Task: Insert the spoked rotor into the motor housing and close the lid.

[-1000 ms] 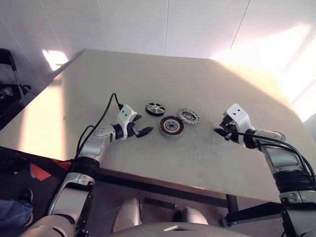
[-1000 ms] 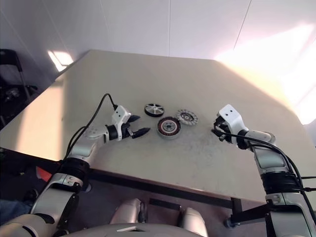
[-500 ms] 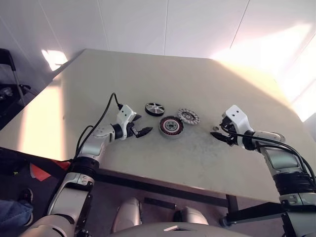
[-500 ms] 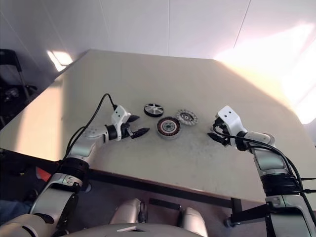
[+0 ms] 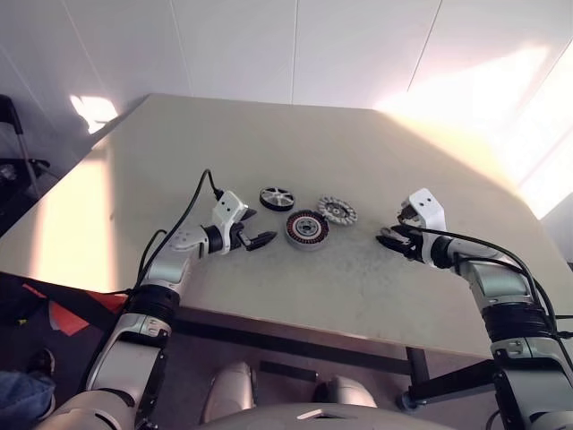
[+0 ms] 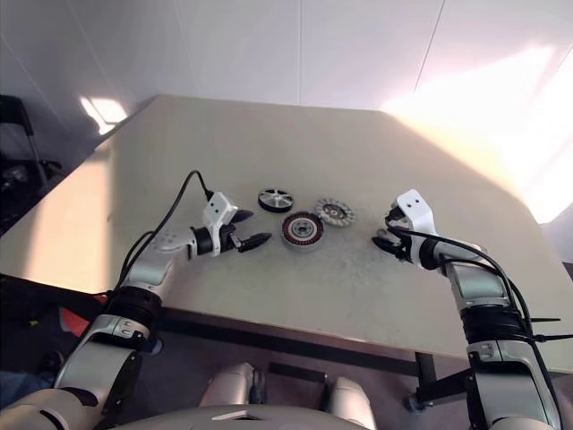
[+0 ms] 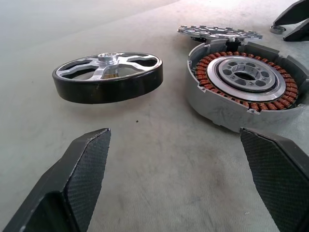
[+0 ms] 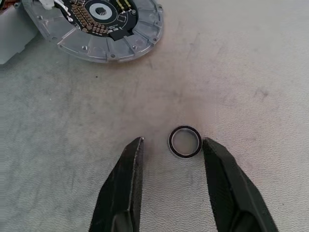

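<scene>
Since a second ago the right gripper [image 8: 171,145] has come down and in toward the lid [image 5: 337,210], its black fingers now low over the tabletop [image 5: 269,152] and parted around a small dark ring [image 8: 185,142], which lies between the tips, close to one of them; whether they touch it cannot be told. Nothing is clamped.

The spoked rotor [image 7: 107,76] has not shifted: it lies flat on the tabletop's middle, toward the far edge, just beside the motor housing [image 7: 246,82], whose coppery windings face up. The lid lies just beyond the housing on its right, flat, circuit side up in the right wrist view.

On the housing's left, the left gripper [image 5: 257,240] stays where it was, pointing at rotor and housing, fingers spread wide and holding nothing.
</scene>
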Controlling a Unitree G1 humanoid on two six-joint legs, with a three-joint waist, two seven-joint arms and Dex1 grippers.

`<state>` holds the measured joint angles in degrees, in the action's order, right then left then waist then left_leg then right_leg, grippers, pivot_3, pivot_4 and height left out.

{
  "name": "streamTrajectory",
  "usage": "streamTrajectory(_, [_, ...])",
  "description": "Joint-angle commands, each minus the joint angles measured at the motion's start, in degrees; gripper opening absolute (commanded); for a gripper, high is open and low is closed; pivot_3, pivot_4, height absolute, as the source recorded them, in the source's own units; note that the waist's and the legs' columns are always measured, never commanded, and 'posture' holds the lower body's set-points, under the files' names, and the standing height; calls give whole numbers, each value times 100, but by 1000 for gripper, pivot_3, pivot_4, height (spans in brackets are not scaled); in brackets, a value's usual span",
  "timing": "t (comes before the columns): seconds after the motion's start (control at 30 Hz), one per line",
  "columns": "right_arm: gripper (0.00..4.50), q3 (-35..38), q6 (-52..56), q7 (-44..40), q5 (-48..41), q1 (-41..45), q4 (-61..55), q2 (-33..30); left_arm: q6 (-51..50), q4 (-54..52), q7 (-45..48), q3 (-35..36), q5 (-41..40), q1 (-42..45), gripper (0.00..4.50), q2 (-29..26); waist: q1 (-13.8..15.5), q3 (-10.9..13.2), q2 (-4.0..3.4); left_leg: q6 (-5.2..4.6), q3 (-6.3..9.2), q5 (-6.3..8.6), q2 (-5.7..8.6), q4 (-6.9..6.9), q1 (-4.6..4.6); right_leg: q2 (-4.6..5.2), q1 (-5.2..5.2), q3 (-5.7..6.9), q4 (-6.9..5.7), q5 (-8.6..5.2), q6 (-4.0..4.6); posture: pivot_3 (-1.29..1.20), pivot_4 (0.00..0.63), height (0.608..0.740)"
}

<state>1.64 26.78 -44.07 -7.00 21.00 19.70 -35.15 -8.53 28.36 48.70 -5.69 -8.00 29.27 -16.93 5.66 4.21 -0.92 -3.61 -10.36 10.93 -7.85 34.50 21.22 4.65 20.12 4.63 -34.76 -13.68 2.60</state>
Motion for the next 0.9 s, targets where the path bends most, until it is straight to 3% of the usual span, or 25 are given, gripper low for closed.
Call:
streamTrajectory(0.03, [1005, 42, 113, 175, 72, 57, 176, -51, 85, -228, -14, 35, -13, 34, 4500, -46, 0, 0, 1, 0, 0, 0, 2, 0, 0, 1, -3, 0, 4, 0, 0, 0, 0, 740])
streamTrajectory(0.07, [692, 29, 106, 169, 72, 60, 175, -56, 78, -242, -16, 38, -16, 22, 4500, -48, -1, 1, 2, 0, 0, 0, 5, 0, 0, 3, -4, -1, 8, 0, 0, 0, 0, 740])
streamTrajectory(0.27, [648, 20, 110, 124, 25, 73, -26, -58, 58, -296, -29, 35, -29, -14, 4500, -48, -6, 1, 4, 0, -1, 0, 6, -7, 0, 4, -1, -2, 6, 0, 0, 0, 0, 740])
streamTrajectory(0.4, [648, -16, 295, -374, -471, -167, -1711, -97, 41, -305, -13, 43, -44, -25, 4500, -55, 7, 4, 1, 3, -1, -2, 6, -28, 9, 2, 16, -2, 4, 1, 1, 0, 0, 740])
streamTrajectory(0.57, [648, -304, 930, -348, -744, 32, -3165, 38, 13, -269, 37, 44, -63, 12, 4500, -55, -11, 3, -5, 4, -1, -3, -1, -52, 79, -7, 102, -1, -13, 27, 47, 0, 0, 740])
streamTrajectory(0.7, [648, -850, 1086, -346, -666, 329, -3373, 244, 5, -248, 56, 19, -51, 47, 4500, -15, 4, 4, -5, 6, 0, 0, -2, -55, 98, -10, 116, 1, -8, 25, 49, 0, 0, 740])
streamTrajectory(0.9, [648, -1503, 916, -268, -351, 617, -2690, 594, -16, -294, 32, 42, -51, 30, 4500, -13, 9, 4, -4, 9, 0, 1, 1, -47, 89, -6, 101, 0, -5, 26, 49, 0, 0, 740])
